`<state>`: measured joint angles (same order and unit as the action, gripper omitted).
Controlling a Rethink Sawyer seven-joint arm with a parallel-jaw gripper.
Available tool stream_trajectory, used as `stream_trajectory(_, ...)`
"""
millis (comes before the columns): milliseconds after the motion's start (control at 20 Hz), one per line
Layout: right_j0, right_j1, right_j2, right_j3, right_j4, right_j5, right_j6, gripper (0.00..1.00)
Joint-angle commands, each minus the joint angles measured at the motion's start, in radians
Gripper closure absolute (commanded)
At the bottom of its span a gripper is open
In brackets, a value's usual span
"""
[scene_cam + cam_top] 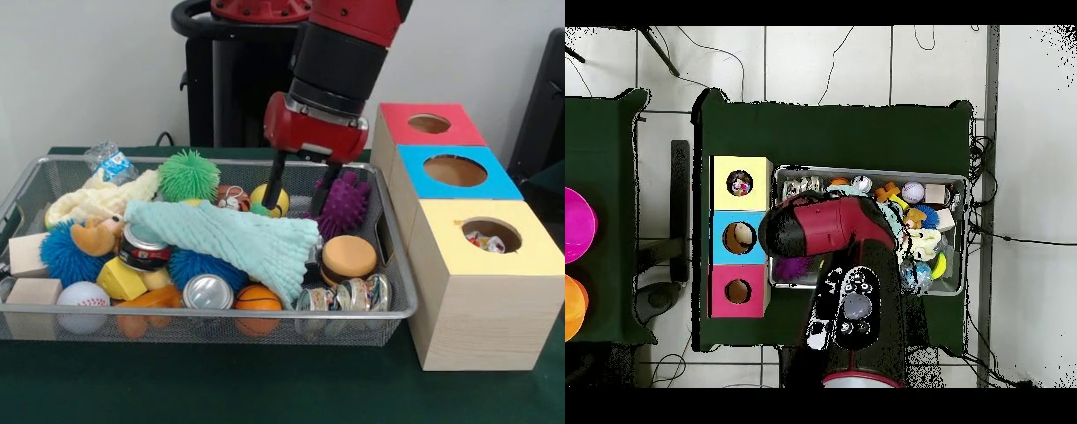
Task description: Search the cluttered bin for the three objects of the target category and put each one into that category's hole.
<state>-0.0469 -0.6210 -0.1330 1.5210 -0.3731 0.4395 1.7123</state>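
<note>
The wire-mesh bin (62,159) is packed with toys, cans and cloths. My gripper (295,208) hangs over its back right part, open and empty. Its two black fingers (274,185) reach down just behind the mint-green cloth (238,243), between a yellow ball (282,201) and a purple spiky toy (346,205). A polka-dot cloth (484,240) shows inside the yellow-topped box's hole (491,235), which also shows in the overhead view (740,183). No polka-dot cloth shows in the bin. In the overhead view the arm (830,230) hides the gripper and the bin's left half (960,180).
The blue-topped box (455,170) and the red-topped box (429,124) stand behind the yellow one, right of the bin. In the bin lie a cream knitted cloth (97,201), a green spiky ball (188,175), a burger toy (349,258), cans (209,291), balls and wooden blocks (26,254).
</note>
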Motion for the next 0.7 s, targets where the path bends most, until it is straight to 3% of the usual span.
stream_trajectory(50,0.042,0.074,0.062,0.066,-0.024,-0.034,0.107,0.00)
stream_trajectory(400,0.072,0.146,0.030,0.021,-0.013,-0.093,0.160,0.00)
stream_trajectory(600,-0.024,0.114,0.141,0.074,0.017,-0.083,0.064,0.00)
stream_trajectory(700,-0.150,0.086,0.294,0.144,0.051,-0.058,-0.046,0.00)
